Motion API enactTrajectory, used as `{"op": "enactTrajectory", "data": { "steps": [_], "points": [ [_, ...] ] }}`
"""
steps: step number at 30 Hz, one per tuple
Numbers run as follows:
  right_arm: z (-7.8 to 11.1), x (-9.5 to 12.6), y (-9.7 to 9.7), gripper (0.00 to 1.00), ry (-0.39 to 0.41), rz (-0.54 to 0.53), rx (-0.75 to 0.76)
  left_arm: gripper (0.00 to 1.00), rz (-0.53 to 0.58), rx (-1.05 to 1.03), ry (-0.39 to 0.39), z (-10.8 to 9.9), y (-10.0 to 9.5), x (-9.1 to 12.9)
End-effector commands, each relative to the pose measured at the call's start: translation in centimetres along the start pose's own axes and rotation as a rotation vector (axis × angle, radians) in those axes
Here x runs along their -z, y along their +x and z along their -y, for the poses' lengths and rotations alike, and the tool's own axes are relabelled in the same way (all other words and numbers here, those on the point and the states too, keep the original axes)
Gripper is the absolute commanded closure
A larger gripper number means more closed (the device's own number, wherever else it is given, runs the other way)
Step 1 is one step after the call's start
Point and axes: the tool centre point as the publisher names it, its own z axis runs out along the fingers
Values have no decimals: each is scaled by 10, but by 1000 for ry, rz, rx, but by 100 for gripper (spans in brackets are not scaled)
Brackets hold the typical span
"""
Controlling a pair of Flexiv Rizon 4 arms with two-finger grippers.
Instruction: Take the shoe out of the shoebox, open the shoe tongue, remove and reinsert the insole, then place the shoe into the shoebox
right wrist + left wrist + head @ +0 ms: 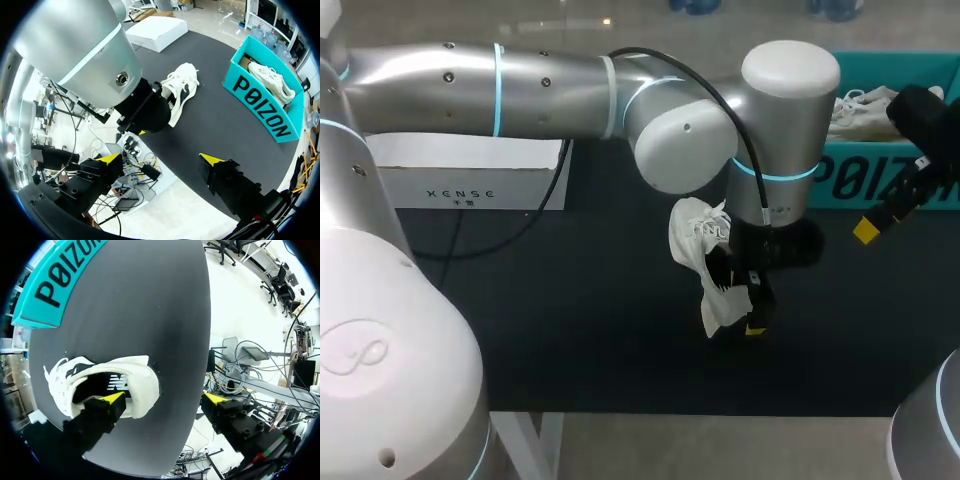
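l claw (164,398) spread wide, finger (100,415) at shoe (145,382)

Place: a robotics lab bench is showing here, not a home or a shop.
Arms: two silver robot arms, the left arm (550,75) and the right arm (930,430), are standing over one table from opposite sides.
Light rings: cyan bands are glowing around the arms' joints.
Cabling: a black cable (700,82) is running exposed along the outside of the left arm.
Work surface: a table (570,340) covered in plain black is carrying the set-up.
Props: a white box (470,175), a teal shoebox (880,185) and a white shoe (695,245) are sitting on it as test pieces.
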Motion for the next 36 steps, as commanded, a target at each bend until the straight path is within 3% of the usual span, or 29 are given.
{"op": "enactTrajectory", "data": {
  "steps": [1, 15, 36],
  "points": [
    [-1, -1, -1, 0, 4, -1, -1, 0, -1, 0, 2, -1, 0, -1],
    [18, 8, -8, 0, -12, 20, -45, 0, 4, -1, 1, -1, 2, -1],
    [18, 8, -8, 0, -3, 16, -44, 0, 45, 49, -20, 4, -1, -5]
  ]
}}
